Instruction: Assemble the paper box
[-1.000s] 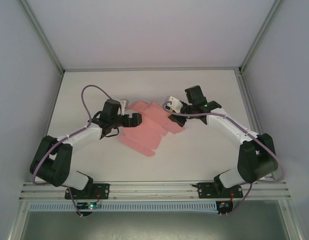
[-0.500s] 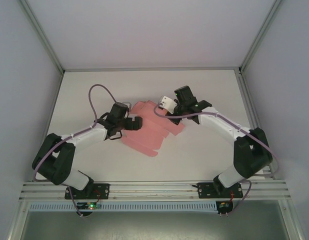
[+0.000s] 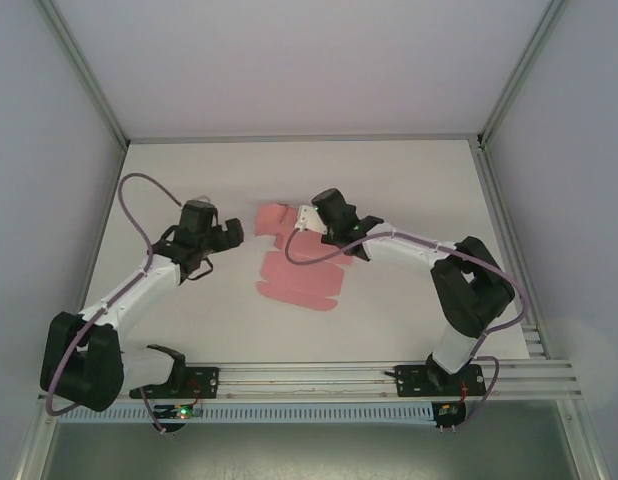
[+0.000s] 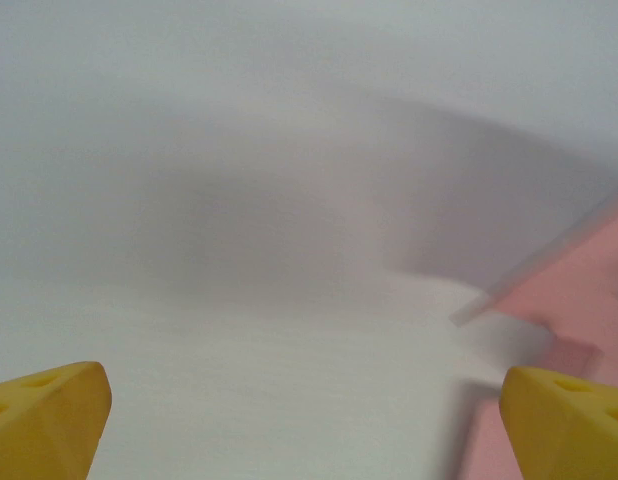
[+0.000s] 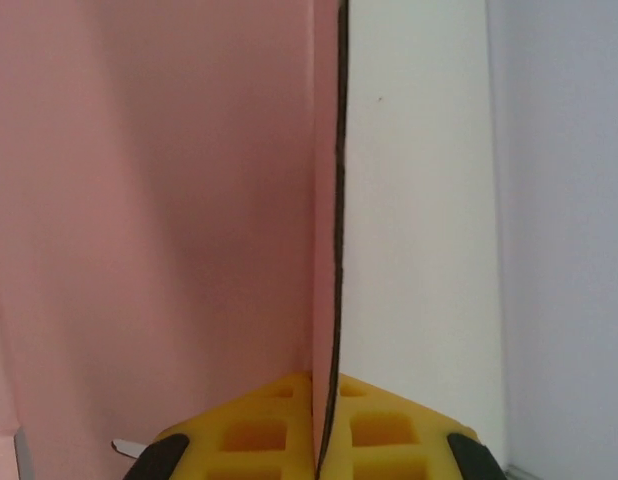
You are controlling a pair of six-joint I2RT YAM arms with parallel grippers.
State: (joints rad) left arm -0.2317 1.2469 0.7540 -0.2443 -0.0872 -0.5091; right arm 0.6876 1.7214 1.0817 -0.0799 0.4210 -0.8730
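Item 1: paper box [image 3: 297, 278], a pink die-cut card sheet. It lies mostly flat on the white surface [image 3: 419, 200], midway between your two arms.
Item 2: your right tool [image 5: 325, 405]. Its yellow pads are pressed together, pinching an edge of the card at the sheet's far side.
Item 3: your left tool [image 3: 227, 236]. Its fingers [image 4: 47, 415] are spread wide, near the sheet's left edge.
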